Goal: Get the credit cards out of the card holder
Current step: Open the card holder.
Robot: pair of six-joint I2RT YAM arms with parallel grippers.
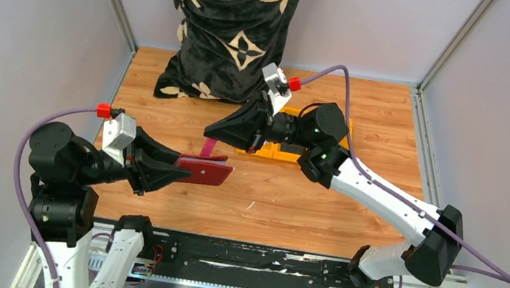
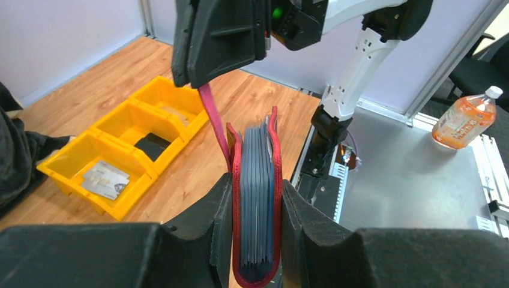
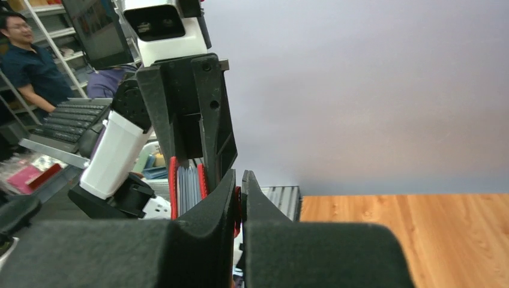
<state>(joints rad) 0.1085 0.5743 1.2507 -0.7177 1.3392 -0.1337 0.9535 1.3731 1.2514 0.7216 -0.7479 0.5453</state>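
My left gripper (image 2: 257, 195) is shut on the card holder (image 2: 274, 141), a dark red wallet held edge-up, with its grey inner sleeves (image 2: 257, 180) showing between the covers. In the top view the card holder (image 1: 207, 173) hangs above the table in front of the left gripper (image 1: 185, 168). Its strap tab (image 2: 213, 114) runs up into my right gripper (image 2: 219, 42). The right gripper (image 3: 239, 180) is shut on that strap (image 3: 237, 210). No credit cards can be told apart inside the sleeves. One pale card (image 2: 106, 180) lies in the yellow bin.
A yellow three-compartment bin (image 2: 129, 117) sits on the wooden table under the right arm, and its middle compartment holds a dark item (image 2: 152, 144). A black flower-patterned cloth bag (image 1: 230, 29) stands at the back. An orange drink bottle (image 2: 465, 120) lies off the table.
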